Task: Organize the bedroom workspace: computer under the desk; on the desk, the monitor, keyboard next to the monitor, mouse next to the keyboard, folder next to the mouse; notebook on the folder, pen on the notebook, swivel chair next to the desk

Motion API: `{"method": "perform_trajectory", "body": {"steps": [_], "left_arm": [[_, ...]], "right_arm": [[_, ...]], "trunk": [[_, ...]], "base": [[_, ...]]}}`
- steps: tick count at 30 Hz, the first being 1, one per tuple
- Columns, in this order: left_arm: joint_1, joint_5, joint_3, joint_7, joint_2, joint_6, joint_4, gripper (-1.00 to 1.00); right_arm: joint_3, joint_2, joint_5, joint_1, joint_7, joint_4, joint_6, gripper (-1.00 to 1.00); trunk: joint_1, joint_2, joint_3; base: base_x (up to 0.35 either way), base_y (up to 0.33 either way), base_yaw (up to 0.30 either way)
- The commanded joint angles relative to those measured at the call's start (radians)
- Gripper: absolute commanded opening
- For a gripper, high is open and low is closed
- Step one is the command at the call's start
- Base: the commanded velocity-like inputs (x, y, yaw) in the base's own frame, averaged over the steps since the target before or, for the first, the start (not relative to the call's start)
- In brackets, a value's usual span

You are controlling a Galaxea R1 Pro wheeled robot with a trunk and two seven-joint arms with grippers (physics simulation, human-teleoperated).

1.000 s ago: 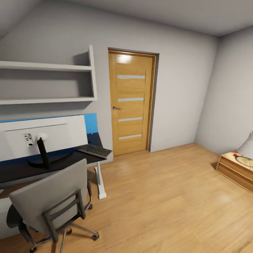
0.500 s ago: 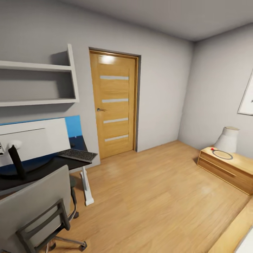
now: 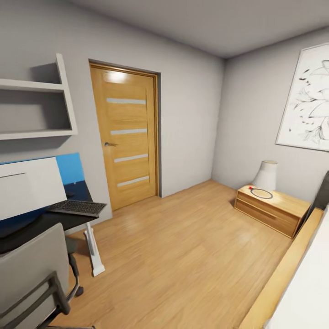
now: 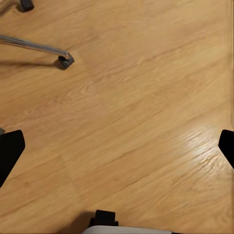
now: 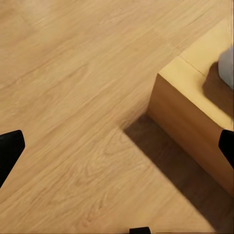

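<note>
In the head view, the desk [image 3: 39, 225] with its black top stands at the left wall. The monitor [image 3: 27, 192] rests on it with its white back toward me. The keyboard [image 3: 75, 208] lies at the desk's near end, beside the monitor. The grey back of the swivel chair [image 3: 32, 269] is in the lower left corner, right at the desk. One chrome leg and castor of the chair [image 4: 65, 60] show on the floor in the left wrist view. My left gripper [image 4: 117, 146] and right gripper [image 5: 117, 146] both hang open over bare wood floor, holding nothing.
A wooden door [image 3: 125, 137] is shut in the far wall. A low wooden unit [image 3: 269, 210] with a white lamp [image 3: 266, 176] stands at the right, and a bed frame edge [image 3: 283, 278] runs along the lower right. A wooden box corner [image 5: 195, 112] lies near the right gripper.
The whole head view has shifted left, so the camera has turned right. The desk and chair have slid toward the left edge, and the lamp, low unit and wall picture have moved further in from the right edge.
</note>
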Motion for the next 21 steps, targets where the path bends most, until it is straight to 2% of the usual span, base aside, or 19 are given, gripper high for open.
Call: {"method": "perform_trajectory", "body": {"steps": [1, 8, 21], "left_arm": [[0.0, 0.008, -0.002, 0.0, 0.0, -0.003, 0.0, 1.0], [0.0, 0.009, -0.002, 0.0, 0.0, -0.003, 0.0, 1.0], [0.0, 0.009, -0.001, 0.0, 0.0, -0.003, 0.001, 1.0]], "right_arm": [[-0.003, 0.001, -0.004, 0.0, 0.003, 0.0, -0.002, 1.0], [-0.003, 0.001, -0.004, 0.0, 0.004, -0.001, 0.003, 1.0], [-0.003, 0.001, -0.003, 0.0, 0.004, -0.003, 0.005, 1.0]], "trunk": [[0.0, -0.001, -0.001], [0.0, -0.001, -0.004], [0.0, -0.001, -0.019]], "base": [[0.039, 0.0, -0.294], [0.175, 0.0, -0.283], [0.311, 0.022, -0.212]]}}
